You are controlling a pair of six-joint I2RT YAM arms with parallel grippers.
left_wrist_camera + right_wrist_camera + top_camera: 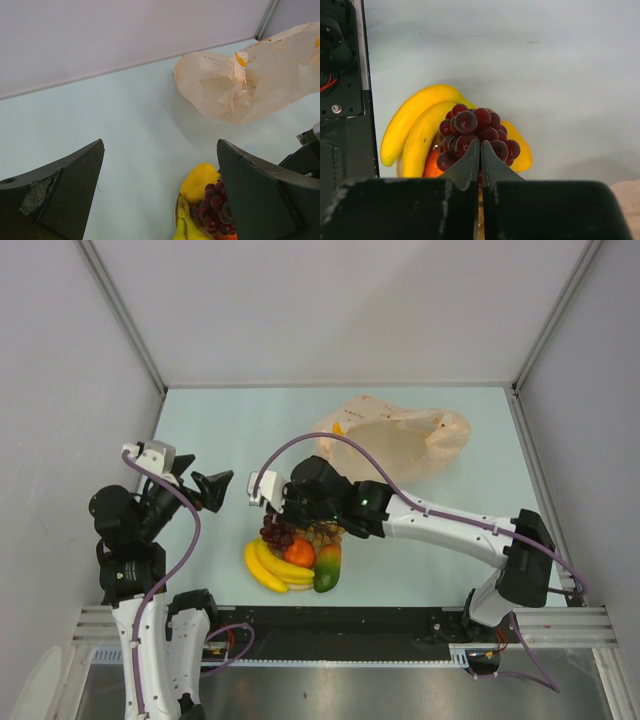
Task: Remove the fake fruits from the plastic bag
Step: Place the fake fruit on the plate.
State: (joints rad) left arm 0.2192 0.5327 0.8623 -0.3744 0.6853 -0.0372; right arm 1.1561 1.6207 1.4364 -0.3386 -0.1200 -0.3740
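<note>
The fake fruits lay heaped together near the front of the table (220,430), well apart from the plastic bag (395,435), which sat slack and crumpled toward the back. In the heap were the banana bunch (268,566), the small orange ball (298,552), the mango (327,566), the yellow pepper-shaped piece (521,150) and, on top, the grape bunch (477,131). The right gripper (480,148) hung directly over the heap with its jaws pressed together, their tips touching the near side of the grapes. It may have been pinching a stem there, but the wrist view hid that spot, so I could not tell whether the bunch was held or only touched. The left gripper (218,489) hovered beside the pile with its jaws spread wide and nothing between them. By my reading the step in hand was setting the grapes down as the last piece, and the task looked close to done, though the bag's inside could not be checked. The next move would call for parting the right jaws and lifting straight up, slowly enough that the glossy bunch would not roll off the bananas.
</note>
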